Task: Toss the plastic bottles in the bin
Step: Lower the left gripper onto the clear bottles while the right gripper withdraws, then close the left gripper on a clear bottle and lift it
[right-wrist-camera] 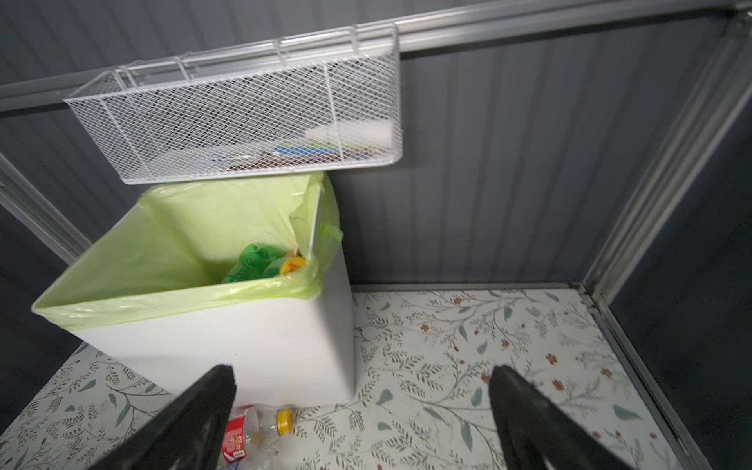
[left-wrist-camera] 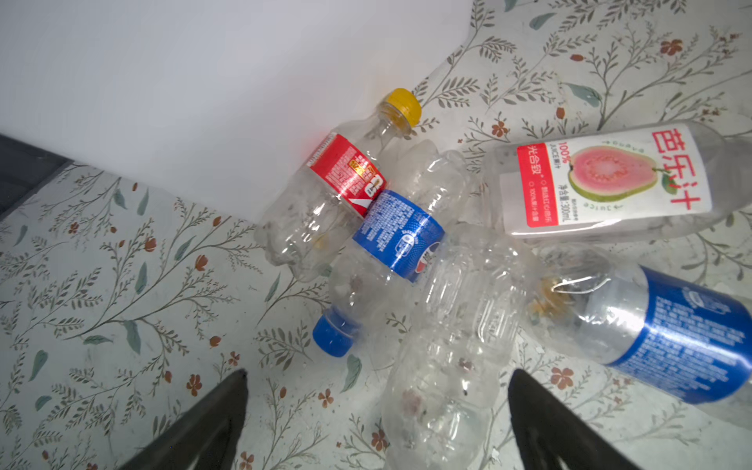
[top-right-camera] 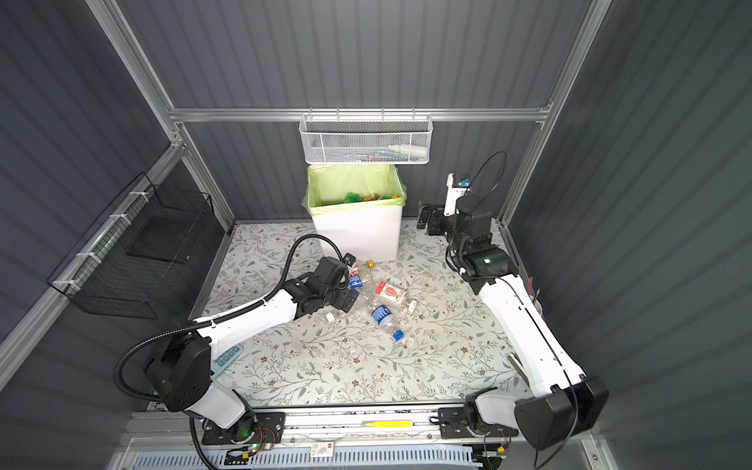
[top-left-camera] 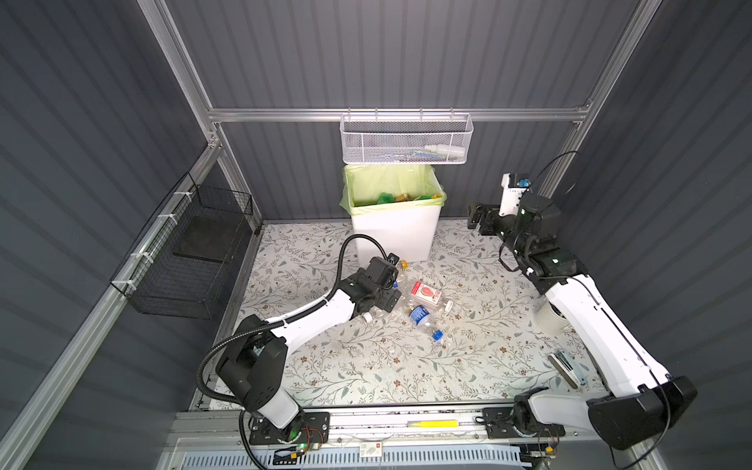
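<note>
Black fingers (left-wrist-camera: 211, 423) of the left end effector (left-wrist-camera: 377, 372) loom in its wrist view, spread wide, holding nothing, one either side of a clear unlabelled bottle (left-wrist-camera: 447, 346). That bottle lies flat, its long axis running along the fingers, and its far end is jammed against a blue-labelled bottle (left-wrist-camera: 398, 234) lying at a slant to it.

The heap sits mid-tabletop (top-left-camera: 325, 366), just in front of the bin (top-left-camera: 392, 228) at the far edge. A red-labelled bottle (left-wrist-camera: 346, 175) lies at the bin's foot, yellow cap toward the right edge. The guava-juice bottle (top-left-camera: 425, 294) slants from far-left to near-right.

The right end effector (right-wrist-camera: 363, 368) hangs open and empty near the far-right corner.

Trouble could come in a few ways, I'd say:
- Thin crumpled plastic may squash and squirt out as the fingers close.
- Lifting could drag the blue-labelled neighbour along.
- Loose bottles may roll.
- The white mesh basket (top-left-camera: 405, 138) overhangs the bin's far rim, so a high toss could clip it.
</note>
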You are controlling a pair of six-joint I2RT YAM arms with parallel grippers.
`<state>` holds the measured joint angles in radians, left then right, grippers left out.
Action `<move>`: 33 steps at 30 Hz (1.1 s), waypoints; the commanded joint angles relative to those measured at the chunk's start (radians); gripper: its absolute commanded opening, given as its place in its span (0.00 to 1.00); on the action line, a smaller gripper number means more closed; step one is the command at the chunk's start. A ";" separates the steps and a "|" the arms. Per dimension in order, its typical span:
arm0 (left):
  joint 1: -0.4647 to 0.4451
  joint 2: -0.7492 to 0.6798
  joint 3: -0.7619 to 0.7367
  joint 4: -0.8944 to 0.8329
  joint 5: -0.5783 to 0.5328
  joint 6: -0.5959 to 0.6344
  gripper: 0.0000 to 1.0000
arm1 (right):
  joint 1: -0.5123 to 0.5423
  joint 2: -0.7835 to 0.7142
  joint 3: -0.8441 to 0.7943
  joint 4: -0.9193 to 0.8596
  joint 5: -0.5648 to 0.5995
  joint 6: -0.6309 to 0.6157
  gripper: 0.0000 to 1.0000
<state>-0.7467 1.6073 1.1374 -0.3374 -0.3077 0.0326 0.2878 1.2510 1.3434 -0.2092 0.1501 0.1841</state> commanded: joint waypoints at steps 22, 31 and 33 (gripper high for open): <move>-0.002 0.334 0.318 -0.302 0.195 0.117 0.81 | -0.176 -0.240 -0.392 -0.015 -0.005 0.199 0.99; -0.002 0.347 0.301 -0.306 0.180 0.099 0.78 | -0.181 -0.231 -0.420 -0.018 -0.023 0.208 0.99; -0.002 0.346 0.293 -0.311 0.185 0.099 0.73 | -0.183 -0.232 -0.421 -0.017 -0.022 0.207 0.99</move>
<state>-0.7467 1.9434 1.4288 -0.6117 -0.1329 0.1345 0.1123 1.0203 0.9314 -0.2279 0.1345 0.3843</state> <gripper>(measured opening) 0.745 0.991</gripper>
